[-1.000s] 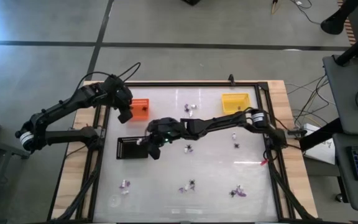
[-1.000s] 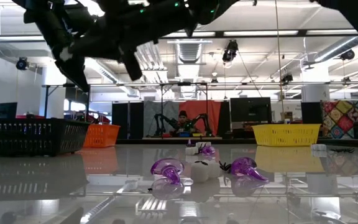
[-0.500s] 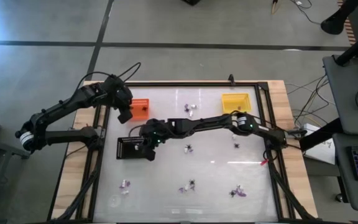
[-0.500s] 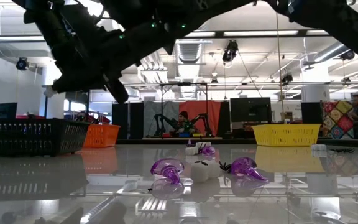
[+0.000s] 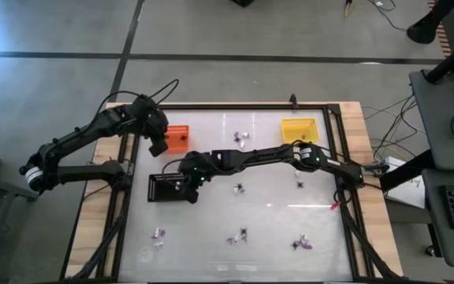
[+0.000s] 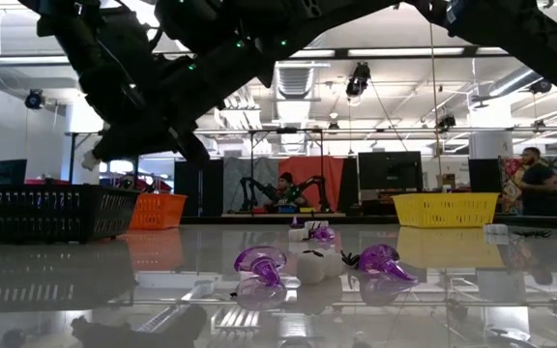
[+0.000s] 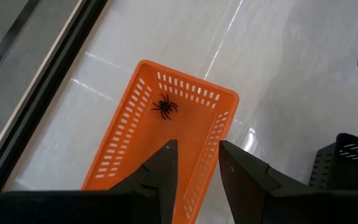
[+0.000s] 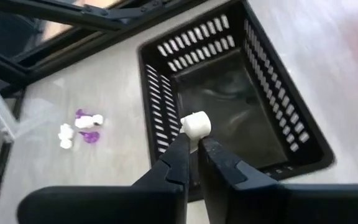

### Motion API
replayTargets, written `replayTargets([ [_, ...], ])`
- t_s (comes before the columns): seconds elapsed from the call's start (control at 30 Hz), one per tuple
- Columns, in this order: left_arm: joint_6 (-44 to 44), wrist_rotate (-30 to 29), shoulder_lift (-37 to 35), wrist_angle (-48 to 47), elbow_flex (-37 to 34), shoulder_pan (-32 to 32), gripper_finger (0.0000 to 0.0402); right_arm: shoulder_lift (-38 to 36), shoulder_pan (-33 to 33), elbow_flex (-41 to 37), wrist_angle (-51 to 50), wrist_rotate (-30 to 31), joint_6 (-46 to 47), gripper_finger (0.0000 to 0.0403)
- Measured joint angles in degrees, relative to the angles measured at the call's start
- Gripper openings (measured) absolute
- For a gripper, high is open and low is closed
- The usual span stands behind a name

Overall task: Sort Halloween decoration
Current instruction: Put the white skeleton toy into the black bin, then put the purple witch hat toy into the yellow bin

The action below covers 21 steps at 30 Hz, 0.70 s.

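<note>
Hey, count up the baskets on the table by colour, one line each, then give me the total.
Orange basket: 1
Yellow basket: 1
Black basket: 1
Total: 3

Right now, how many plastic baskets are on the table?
3: an orange slotted plastic basket at the back left, a yellow plastic basket at the back right, and a black slotted plastic basket in front of the orange one.
</note>
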Motion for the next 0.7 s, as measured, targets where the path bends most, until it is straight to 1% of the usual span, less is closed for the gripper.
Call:
replayTargets([
  [0.27, -0.19, 0.0, 0.0, -0.02, 0.0, -0.02, 0.01, 0.03, -0.02, -0.07, -0.47, 0.39, 0.14, 0.0092],
  [0.43, -0.66, 0.0, 0.0, -0.61, 0.0, 0.01, 0.01, -0.36, -0.15, 1.53, -3.66, 0.44, 0.13, 0.0117],
  [0.5, -0.7, 0.44, 0.0, -1.9, 0.0, 0.0, 0.01, -0.59, -0.25, 3.45, -7.4, 0.44, 0.09, 0.0121],
  [0.6, -0.7, 2.67, 0.0, -4.21, 0.0, -0.02, 0.01, -0.66, -0.28, 7.53, -16.59, 0.51, -1.18, 0.0126],
  [0.7, -0.72, 5.5, -0.02, -5.51, 0.0, -0.28, 0.01, -0.66, -0.26, 12.01, -27.21, 3.09, -3.64, 0.0128],
])
